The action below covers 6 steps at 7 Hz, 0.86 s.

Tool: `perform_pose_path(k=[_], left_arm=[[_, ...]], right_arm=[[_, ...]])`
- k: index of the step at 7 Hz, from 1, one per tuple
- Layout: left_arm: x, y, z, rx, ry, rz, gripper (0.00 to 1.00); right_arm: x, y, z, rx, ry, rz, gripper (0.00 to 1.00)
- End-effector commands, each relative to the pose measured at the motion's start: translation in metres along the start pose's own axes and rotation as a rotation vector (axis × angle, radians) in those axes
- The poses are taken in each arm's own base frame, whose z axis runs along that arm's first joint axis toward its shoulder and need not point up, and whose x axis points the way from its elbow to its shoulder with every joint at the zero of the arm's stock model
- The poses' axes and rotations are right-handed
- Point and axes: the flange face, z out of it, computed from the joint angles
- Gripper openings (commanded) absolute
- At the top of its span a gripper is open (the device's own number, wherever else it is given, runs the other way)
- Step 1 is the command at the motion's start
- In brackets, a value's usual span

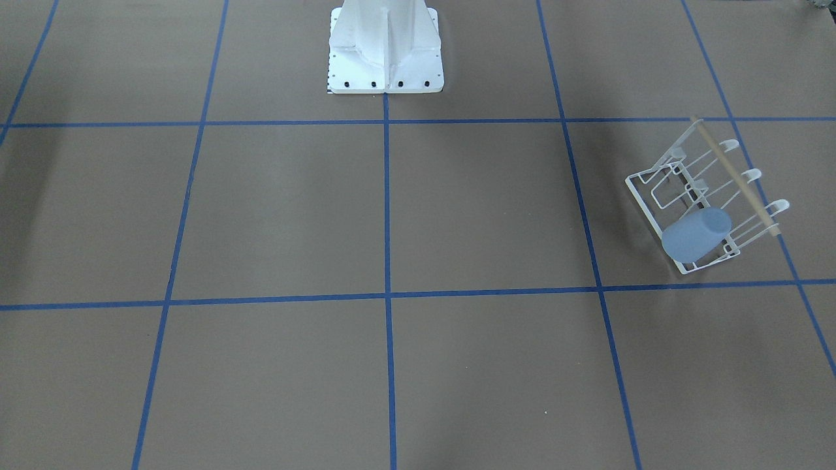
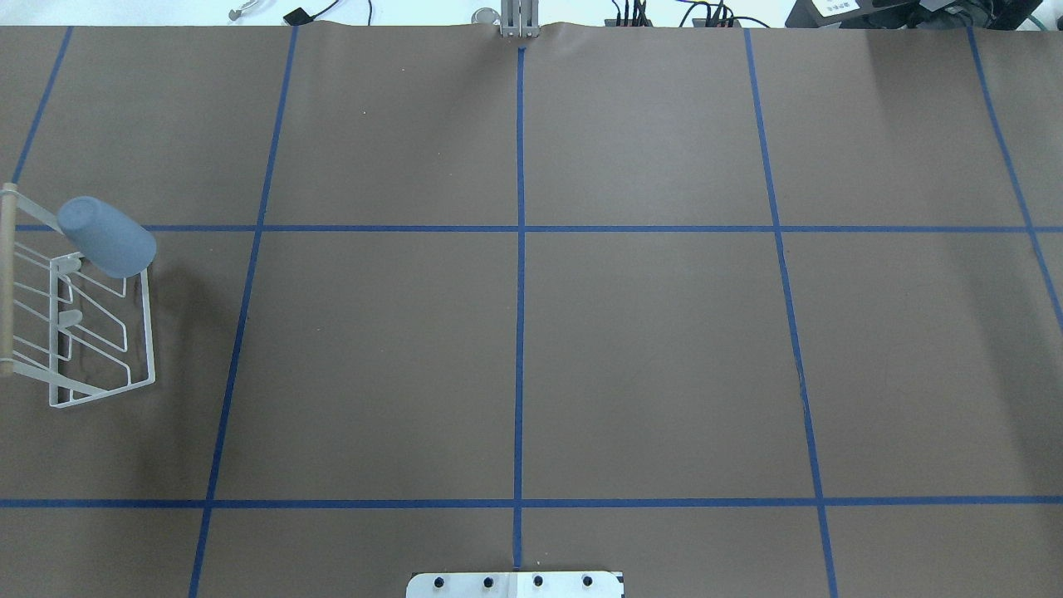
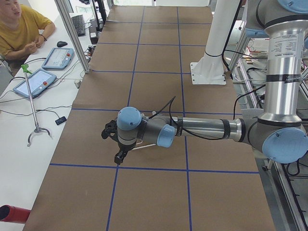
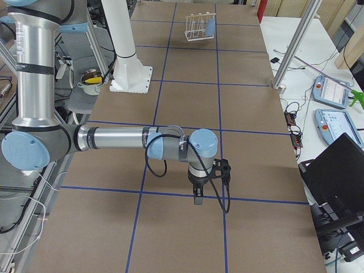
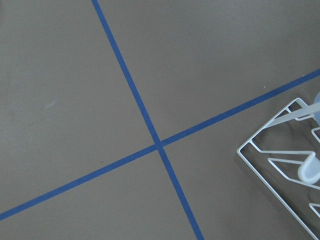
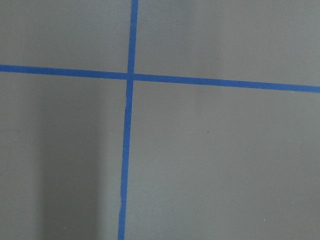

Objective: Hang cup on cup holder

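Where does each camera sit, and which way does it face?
Front-facing: across the table, facing the robot base at top.
Overhead: behind that base, looking down; only its edge.
Exterior left: table's left end; left arm near.
Exterior right: opposite end; right arm near.
Left wrist: down at the cup holder; no robot parts.
Right wrist: down at tape; none either.
Shared: front-facing and overhead show the cup.

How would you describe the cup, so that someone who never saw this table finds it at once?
On the brown table with blue tape lines, a white wire cup holder stands at the edge on the robot's left. The cup hangs tilted on its end farthest from the robot: the only light blue, solid thing among bare white prongs.
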Motion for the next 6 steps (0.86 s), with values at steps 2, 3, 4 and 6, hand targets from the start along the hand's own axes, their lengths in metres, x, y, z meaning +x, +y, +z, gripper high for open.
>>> perform_pose_path(k=[2,3,4,6], left_arm=[[-0.0017,0.0018,0.0021,-0.004,0.001,-0.003,0.99],[-0.0017,0.0018,0.0021,-0.004,0.001,-0.003,0.99],[-0.0017,0.0018,0.0021,-0.004,0.001,-0.003,0.99],[-0.0017,0.0018,0.0021,-0.004,0.001,-0.003,0.99]], right_arm=[[0.0011,0.0009,0.0014,-0.003,0.000,-0.001,1.00],[0.0011,0.0009,0.0015,-0.003,0.000,-0.001,1.00],[0.0011,0.0009,0.0015,-0.003,0.000,-0.001,1.00],[0.0011,0.0009,0.0015,-0.003,0.000,-0.003,1.00]])
